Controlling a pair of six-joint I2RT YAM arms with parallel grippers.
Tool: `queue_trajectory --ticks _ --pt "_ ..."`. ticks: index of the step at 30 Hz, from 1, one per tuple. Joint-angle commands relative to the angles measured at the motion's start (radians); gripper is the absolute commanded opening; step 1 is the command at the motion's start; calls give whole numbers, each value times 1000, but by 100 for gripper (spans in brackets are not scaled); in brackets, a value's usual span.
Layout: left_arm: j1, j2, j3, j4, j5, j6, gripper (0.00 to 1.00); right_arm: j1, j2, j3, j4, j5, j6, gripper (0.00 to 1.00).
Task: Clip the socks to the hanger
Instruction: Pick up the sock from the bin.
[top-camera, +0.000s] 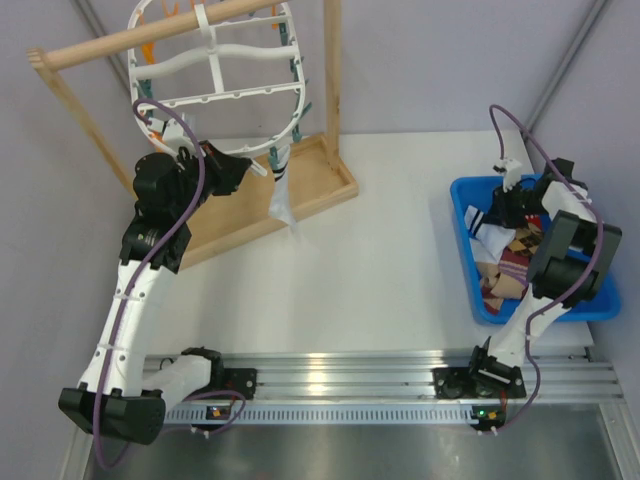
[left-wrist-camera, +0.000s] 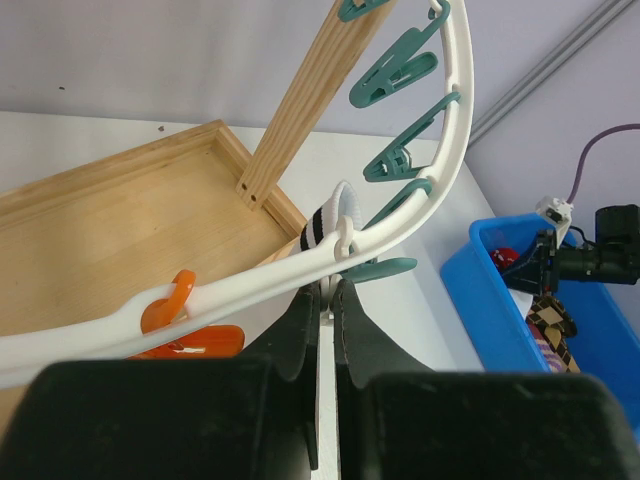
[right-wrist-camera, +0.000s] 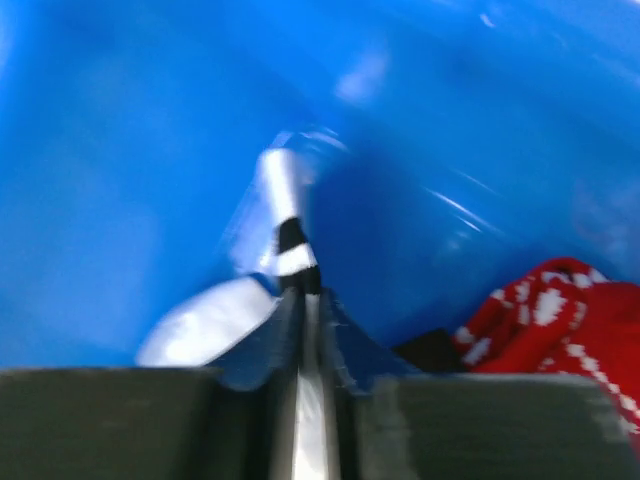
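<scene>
Several socks (top-camera: 505, 265) lie heaped in a blue bin (top-camera: 458, 215) at the near right of the table (top-camera: 380, 260). Inside it, the right fingers (right-wrist-camera: 345, 335), nearly closed, seem to pinch the cuff of a banded white sock (right-wrist-camera: 285, 200) beside a red patterned sock (right-wrist-camera: 560, 310); that view is blurred. Farther off, at left, the left fingers (left-wrist-camera: 365, 330) are pressed together, apparently gripping the rim of the white hanger (left-wrist-camera: 457, 100). One clipped white sock (top-camera: 282, 200) hangs from that rim. Judging by the full bin, most of the clipping is left to do.

White table (top-camera: 400, 250), wooden rack (top-camera: 345, 190), blue bin (top-camera: 460, 225)
</scene>
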Motion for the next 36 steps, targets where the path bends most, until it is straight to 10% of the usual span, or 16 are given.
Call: queue_trajectory --ticks 1,10,30,36 --pt "2 -2 -1 10 18 2 0 -7 38 17 87 110 -13 15" --pt "2 2 -5 26 24 1 0 -7 -43 -12 100 130 -129 56" --pt "2 -1 2 9 9 21 0 108 88 -72 230 317 -16 52" --pt "2 -4 -10 19 9 19 0 108 75 -110 233 302 -50 17"
